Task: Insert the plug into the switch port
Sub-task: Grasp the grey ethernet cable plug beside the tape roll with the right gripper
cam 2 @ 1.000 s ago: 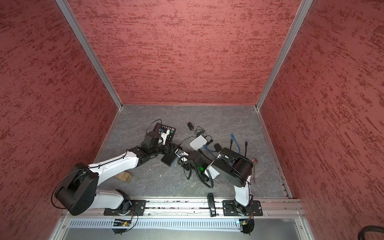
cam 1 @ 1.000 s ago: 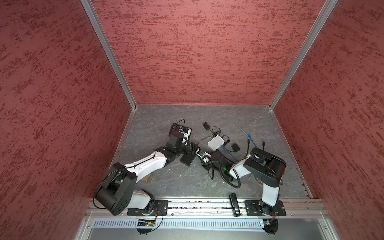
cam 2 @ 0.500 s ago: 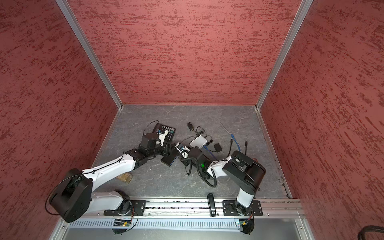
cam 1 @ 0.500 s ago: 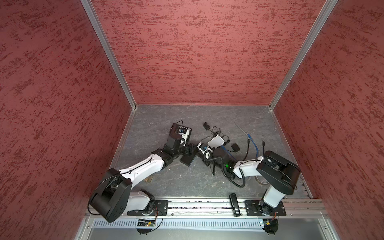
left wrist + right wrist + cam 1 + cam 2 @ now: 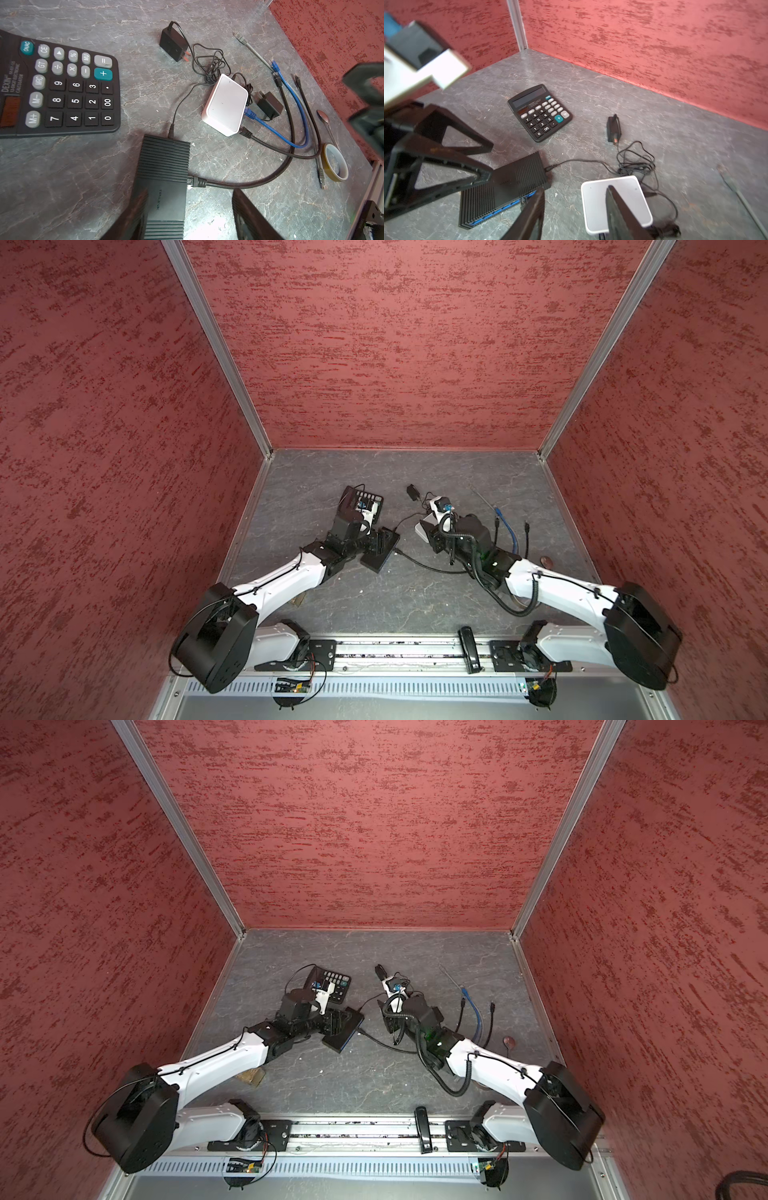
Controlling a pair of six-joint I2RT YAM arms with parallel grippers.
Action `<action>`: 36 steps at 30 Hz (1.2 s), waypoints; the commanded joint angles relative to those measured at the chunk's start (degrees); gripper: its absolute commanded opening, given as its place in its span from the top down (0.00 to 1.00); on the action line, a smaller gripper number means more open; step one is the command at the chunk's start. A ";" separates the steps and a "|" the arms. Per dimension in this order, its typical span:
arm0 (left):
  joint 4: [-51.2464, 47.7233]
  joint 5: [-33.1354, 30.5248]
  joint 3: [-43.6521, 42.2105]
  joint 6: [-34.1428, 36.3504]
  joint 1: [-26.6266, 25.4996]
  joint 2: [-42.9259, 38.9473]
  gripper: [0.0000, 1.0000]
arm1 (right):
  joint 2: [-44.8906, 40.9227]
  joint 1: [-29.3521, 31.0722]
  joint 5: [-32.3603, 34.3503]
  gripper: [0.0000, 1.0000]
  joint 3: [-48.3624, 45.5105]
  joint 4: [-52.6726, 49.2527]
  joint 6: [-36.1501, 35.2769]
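Near the middle of the grey stone-veined tabletop, a black ribbed network switch is laid flat. The task's black moulded plug, on a thick black cable, is seen entered into the switch's port side, at four o'clock of its body in both top views; how deeply it is seated cannot be told. The left gripper is held low over the switch's near end with its jaws released: one finger is blurred against the switch's edge, the other is kept apart on the plug's side, and nothing is grasped. At two o'clock of the switch a white rounded plastic box is set, with a blue patch cable and a further black lead plugged into it. The right gripper is moving high above that box, jaws parted, with nothing held between them. At eleven o'clock of the switch a black desk calculator with grey and teal keys is placed. At one o'clock a black wall adapter is found, its thin wire tangled beside the white box, and a strand from the tangle is run to the switch's far end. Between three and four o'clock, towards the red textured wall, a roll of amber tape and a metal spoon are left lying
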 commanded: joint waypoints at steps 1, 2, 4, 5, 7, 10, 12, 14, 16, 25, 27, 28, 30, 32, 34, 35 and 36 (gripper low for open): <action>-0.62 -1.43 -0.29 -0.18 -1.94 -1.23 0.35 | -2.12 -2.48 6.13 0.48 4.85 -19.65 13.59; -0.61 -1.48 -0.10 -0.11 -2.60 -1.24 0.35 | -2.04 -3.71 6.49 0.49 6.80 -25.18 17.28; -0.22 -1.52 0.32 -0.01 -3.86 -0.84 0.35 | -1.05 -5.31 6.99 0.49 10.01 -34.31 22.19; -0.13 -1.48 0.65 0.14 -4.50 -0.44 0.35 | -0.47 -5.89 6.99 0.49 11.00 -37.79 23.65; -0.76 -2.26 2.10 1.20 -6.33 0.89 0.35 | 0.39 -7.24 7.05 0.50 12.14 -44.61 28.95; -2.48 -4.26 4.34 2.99 -8.93 3.24 0.35 | 0.10 -8.97 5.15 0.51 10.67 -49.79 35.61; -2.49 -4.71 5.19 3.73 -9.99 4.64 0.35 | -1.10 -9.83 3.93 0.52 8.40 -51.06 38.95; -2.10 -4.69 5.60 4.10 -10.74 5.71 0.35 | -2.95 -10.38 3.10 0.54 5.82 -51.28 41.19; -1.13 -4.77 5.71 4.20 -11.08 6.51 0.35 | -5.38 -10.87 2.96 0.56 3.41 -52.04 43.71; 1.80 -3.53 7.00 7.46 -11.16 9.55 0.35 | -10.99 -12.89 4.24 0.53 -2.98 -60.42 52.04; 2.34 -2.34 7.78 8.54 -10.84 10.70 0.35 | -11.00 -13.23 3.99 0.53 -4.20 -61.33 53.93; 2.42 -1.84 8.12 8.89 -10.74 11.23 0.35 | -11.06 -13.29 3.78 0.53 -4.73 -61.70 54.76; 3.07 -0.26 8.50 9.48 -10.11 12.14 0.35 | -11.75 -13.39 2.93 0.53 -6.26 -61.76 56.51; 3.87 1.08 8.61 9.64 -9.37 12.60 0.35 | -12.84 -13.54 2.40 0.54 -7.88 -61.38 57.67; 4.79 2.08 8.52 9.57 -8.91 12.82 0.35 | -13.81 -13.65 2.33 0.54 -8.91 -61.38 57.95; 5.46 2.27 8.31 9.42 -8.80 12.93 0.35 | -14.19 -13.79 2.51 0.54 -9.31 -61.69 57.98; 5.95 2.43 8.12 9.35 -8.71 13.13 0.35 | -14.41 -13.97 2.61 0.55 -9.53 -62.03 57.81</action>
